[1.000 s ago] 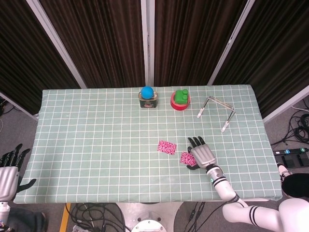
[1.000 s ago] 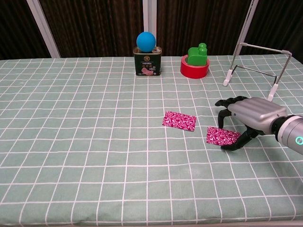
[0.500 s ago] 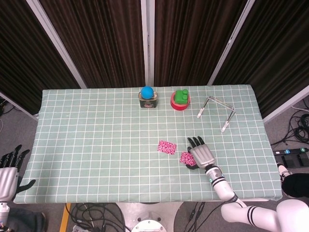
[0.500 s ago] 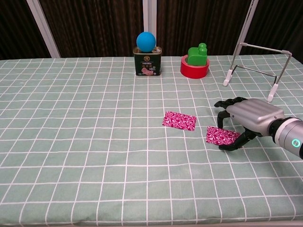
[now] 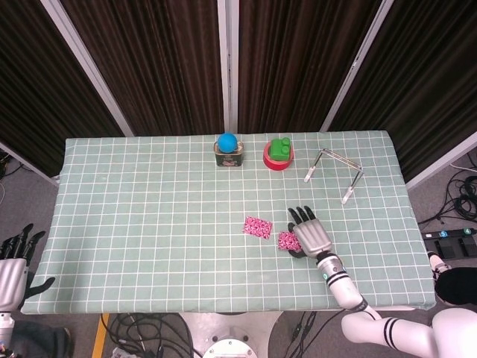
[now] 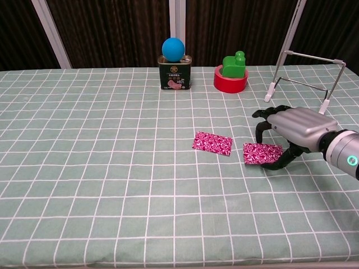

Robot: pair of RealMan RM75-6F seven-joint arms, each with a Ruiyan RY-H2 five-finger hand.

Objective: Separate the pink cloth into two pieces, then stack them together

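Two pink patterned cloth pieces lie apart near the table's middle right. The left piece (image 5: 258, 226) (image 6: 212, 143) lies flat and alone. My right hand (image 5: 311, 233) (image 6: 294, 128) grips the right piece (image 5: 287, 241) (image 6: 261, 153), with its fingers curled over the far edge and the thumb at the near edge. A small gap separates the two pieces. In the head view, my left hand (image 5: 13, 257) hangs off the table's left front corner, fingers apart and holding nothing. It does not appear in the chest view.
At the back stand a green can (image 6: 174, 70) topped with a blue ball (image 5: 227, 149) and a red tape roll with a green block (image 5: 279, 155) (image 6: 231, 78). A wire rack (image 5: 335, 173) (image 6: 305, 73) stands at the back right. The checked tablecloth (image 6: 90, 168) covers the table.
My right hand has shifted slightly away from the table's front and to the left, carrying the right cloth piece closer to the left piece. The left hand barely moved.
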